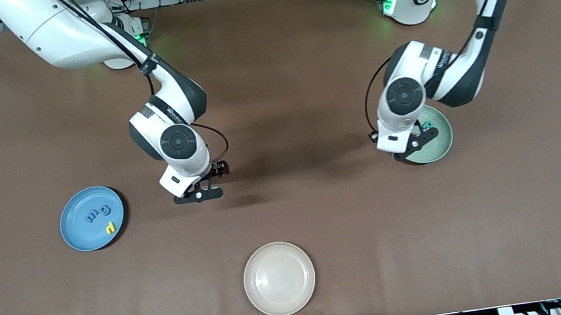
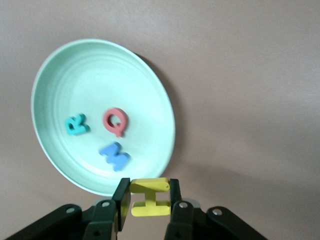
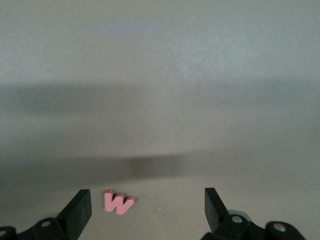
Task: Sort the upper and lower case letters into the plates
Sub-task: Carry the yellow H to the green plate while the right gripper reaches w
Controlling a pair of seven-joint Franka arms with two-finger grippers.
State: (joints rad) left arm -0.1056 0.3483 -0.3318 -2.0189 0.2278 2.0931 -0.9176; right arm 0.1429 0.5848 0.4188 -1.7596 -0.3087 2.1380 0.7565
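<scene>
The left arm bends down from the upper right of the front view, wrist folded under, and its gripper (image 1: 413,147) hangs over the rim of the mint green plate (image 1: 444,129). Its fingers pinch a yellow letter (image 2: 149,196), an "I" shape. In that plate lie a teal R (image 2: 76,124), a salmon Q (image 2: 116,121) and a blue M (image 2: 115,156).

The right arm reaches down from the upper left, elbow bent; its gripper (image 1: 197,191) hovers low over bare table near the middle, fingers spread wide, with a pink w (image 3: 118,202) lying on the table between them.

At middle left the blue plate (image 1: 74,236) holds two blue letters (image 1: 98,213) and a yellow one (image 1: 111,227). A cream plate (image 1: 279,278) sits at bottom centre.
</scene>
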